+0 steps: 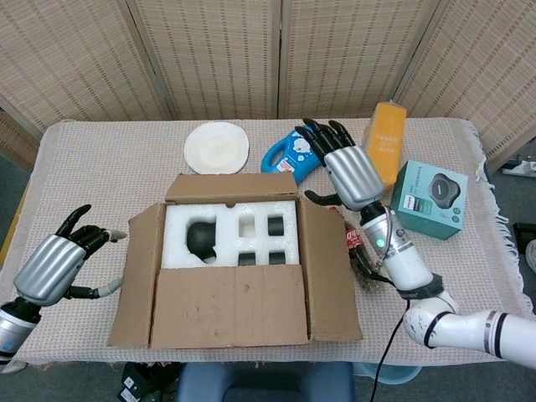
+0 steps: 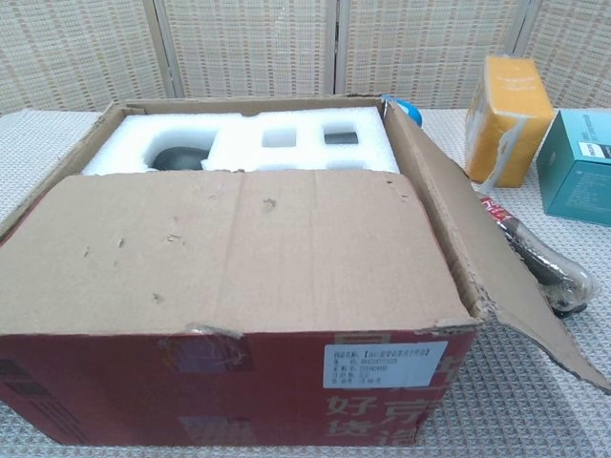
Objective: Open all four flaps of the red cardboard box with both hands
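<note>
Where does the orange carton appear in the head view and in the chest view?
Head view: the orange carton stands at the upper right, behind the right hand.
Chest view: it stands at the upper right edge.
Shared landmark: the teal box beside it.
</note>
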{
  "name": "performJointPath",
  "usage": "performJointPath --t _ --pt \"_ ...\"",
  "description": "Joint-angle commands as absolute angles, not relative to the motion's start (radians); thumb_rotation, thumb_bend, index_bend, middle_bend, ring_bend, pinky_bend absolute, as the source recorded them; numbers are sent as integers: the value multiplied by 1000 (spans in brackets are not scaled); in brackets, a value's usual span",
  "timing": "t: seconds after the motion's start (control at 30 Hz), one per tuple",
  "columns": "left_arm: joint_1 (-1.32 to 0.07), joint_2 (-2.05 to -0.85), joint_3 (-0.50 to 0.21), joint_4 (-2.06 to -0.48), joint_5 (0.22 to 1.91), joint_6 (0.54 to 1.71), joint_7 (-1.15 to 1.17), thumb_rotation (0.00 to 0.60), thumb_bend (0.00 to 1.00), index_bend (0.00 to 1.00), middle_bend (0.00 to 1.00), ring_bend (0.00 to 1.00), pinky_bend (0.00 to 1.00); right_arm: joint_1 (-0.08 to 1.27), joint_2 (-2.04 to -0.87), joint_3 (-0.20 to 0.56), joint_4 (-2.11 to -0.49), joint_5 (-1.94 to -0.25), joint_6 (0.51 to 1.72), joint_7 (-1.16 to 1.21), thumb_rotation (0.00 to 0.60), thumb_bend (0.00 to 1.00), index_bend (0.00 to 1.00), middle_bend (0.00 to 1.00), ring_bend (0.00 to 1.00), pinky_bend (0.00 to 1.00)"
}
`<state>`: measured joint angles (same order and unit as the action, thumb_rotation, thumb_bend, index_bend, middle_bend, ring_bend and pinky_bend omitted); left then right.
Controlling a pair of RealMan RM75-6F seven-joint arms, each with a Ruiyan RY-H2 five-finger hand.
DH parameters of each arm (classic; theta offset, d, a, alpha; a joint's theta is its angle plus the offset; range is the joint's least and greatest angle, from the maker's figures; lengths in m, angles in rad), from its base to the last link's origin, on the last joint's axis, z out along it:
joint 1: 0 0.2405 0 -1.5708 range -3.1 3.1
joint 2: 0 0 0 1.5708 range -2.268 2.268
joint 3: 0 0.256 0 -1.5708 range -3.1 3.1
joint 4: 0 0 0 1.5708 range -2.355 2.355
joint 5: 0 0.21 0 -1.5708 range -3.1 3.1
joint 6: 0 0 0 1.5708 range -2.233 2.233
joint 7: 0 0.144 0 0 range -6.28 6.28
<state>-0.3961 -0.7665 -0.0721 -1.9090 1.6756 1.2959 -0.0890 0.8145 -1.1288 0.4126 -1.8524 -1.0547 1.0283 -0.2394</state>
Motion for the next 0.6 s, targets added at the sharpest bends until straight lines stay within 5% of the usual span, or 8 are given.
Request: performJointPath --t 0.03,0.6 --pt "-396 -771 -73 -1908 1674 1296 -93 66 227 294 391 339 0 718 -1011 346 -1977 -1170 1016 -133 600 231 0 60 84 0" --pt "-400 -793 -69 -1908 1680 1287 -92 69 227 294 391 339 0 666 -911 167 -2073 -1487 840 180 599 169 51 200 112 0"
